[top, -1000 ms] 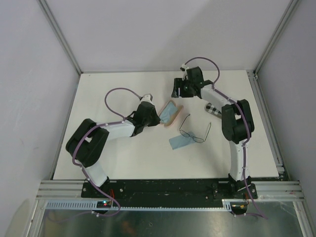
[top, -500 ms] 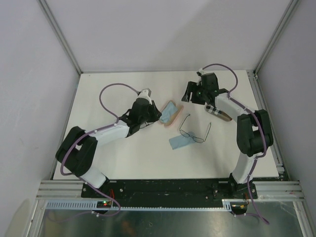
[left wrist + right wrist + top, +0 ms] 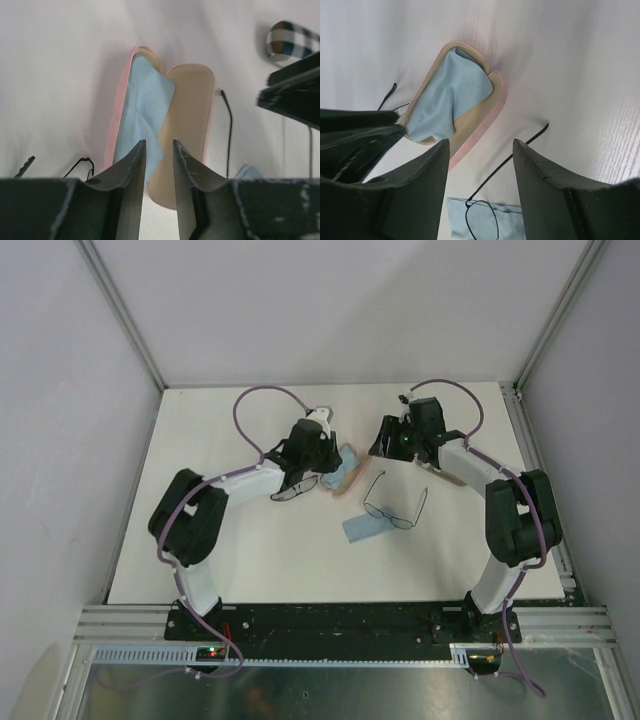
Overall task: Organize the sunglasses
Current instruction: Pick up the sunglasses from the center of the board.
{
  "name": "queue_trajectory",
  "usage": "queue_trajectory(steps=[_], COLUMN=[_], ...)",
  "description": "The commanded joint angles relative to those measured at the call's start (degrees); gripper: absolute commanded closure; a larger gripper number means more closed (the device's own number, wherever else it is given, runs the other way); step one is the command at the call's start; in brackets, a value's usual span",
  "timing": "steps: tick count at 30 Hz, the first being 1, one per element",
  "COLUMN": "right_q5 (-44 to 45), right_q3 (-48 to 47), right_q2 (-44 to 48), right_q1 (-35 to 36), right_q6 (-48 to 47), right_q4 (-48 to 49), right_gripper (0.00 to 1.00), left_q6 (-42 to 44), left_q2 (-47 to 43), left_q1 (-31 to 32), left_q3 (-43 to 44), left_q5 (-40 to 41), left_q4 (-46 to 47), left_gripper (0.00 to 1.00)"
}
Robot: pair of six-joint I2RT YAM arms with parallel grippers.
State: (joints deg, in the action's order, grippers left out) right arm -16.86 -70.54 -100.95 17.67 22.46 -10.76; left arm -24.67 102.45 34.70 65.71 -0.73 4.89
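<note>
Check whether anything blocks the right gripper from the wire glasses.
Nothing visible does. The right gripper hangs open near the wire glasses, with only bare table showing between them.

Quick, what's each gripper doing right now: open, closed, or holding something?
Left gripper: narrowly open, holding nothing.
Right gripper: partly open, holding nothing.

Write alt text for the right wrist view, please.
An open pink case holding a blue cloth lies on a white table, seen between the dark fingers of the open right gripper. Lower in frame, wire glasses rest partly on a second blue cloth.
</note>
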Motion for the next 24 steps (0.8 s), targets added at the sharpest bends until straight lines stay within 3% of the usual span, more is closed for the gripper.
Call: queue_trajectory(steps=[1,9,24], right_q5=[-0.72,-1.67,-2.49], right_q3=[0.05,0.05,0.05], right_q2=[3.67,3.03,2.76], right_q1=[0.13,-0.05,-0.18], right_q6=[-0.42,-0.75,-0.55], right_q4=[1.89,2.18,2.92], right_gripper=[0.4,0.39,0.39], left_q6=[4.3,4.77,6.57], left_q2=[4.4,6.81,3.33], left_q1=[-0.24,-0.29,-0.26], left_q3=[3.69,5.1,5.74], left_q5=[0.2,5.52,4.83], left_q4=[-2.72,-3.47,-3.73], left_gripper=[0.67,0.68,0.68])
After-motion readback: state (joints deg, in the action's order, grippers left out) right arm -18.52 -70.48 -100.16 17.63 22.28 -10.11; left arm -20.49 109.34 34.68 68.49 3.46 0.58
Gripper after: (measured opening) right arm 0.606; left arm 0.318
